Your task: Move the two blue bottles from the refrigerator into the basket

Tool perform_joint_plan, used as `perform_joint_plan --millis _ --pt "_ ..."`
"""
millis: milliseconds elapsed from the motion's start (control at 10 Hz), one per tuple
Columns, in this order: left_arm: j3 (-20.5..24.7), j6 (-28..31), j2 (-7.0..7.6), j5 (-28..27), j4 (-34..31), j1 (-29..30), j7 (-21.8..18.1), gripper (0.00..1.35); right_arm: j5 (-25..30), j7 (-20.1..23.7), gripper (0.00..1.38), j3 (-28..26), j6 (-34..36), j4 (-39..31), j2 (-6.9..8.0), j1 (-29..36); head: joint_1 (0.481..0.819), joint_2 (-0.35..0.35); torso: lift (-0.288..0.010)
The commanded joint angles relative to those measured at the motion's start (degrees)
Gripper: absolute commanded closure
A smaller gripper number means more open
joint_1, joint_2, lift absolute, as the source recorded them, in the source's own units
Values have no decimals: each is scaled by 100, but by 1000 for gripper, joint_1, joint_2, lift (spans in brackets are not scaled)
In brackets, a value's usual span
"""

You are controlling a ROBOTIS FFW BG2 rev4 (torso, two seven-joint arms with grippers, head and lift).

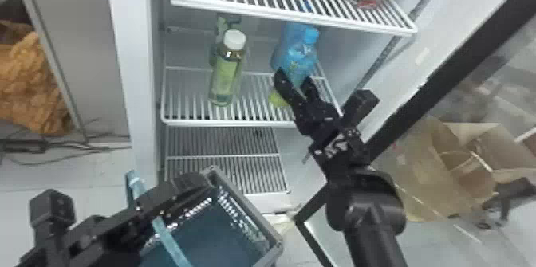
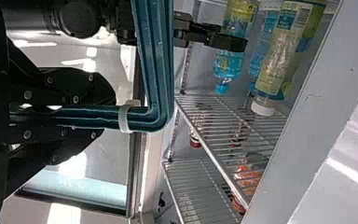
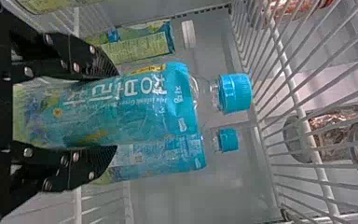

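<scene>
Head view: my right pincer [image 1: 294, 77], its fingers closing around the nearer blue bottle [image 1: 300, 55], which is upright. Immediately beyond this bottle, and partly hidden by it, is the second blue bottle [image 1: 282, 51]. To the pincer's left, a white-capped bottle with a green label [image 1: 227, 74] stands on the same wire shelf [image 1: 193, 122]; above the pincer is an upper shelf [image 1: 239, 11]. Below and to the pincer's left, my left gripper [image 1: 195, 186] grips the handle [image 1: 169, 240] of the basket [image 1: 249, 204].
</scene>
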Motion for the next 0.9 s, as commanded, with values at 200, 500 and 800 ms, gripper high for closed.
perform_joint_plan --millis 200,500,800 --pt "0 -1 0 0 0 0 0 1164 1 9 1276 -77 140 -400 -7 265 695 -341 -216" --pt "0 -1 -9 0 0 0 -9 1164 -56 9 1276 -386 787 -1721 -7 1039 695 -350 -216" --pt "0 -1 -18 0 0 0 -9 1164 -262 9 1276 -626 1265 -2804 -7 1869 695 -350 -216"
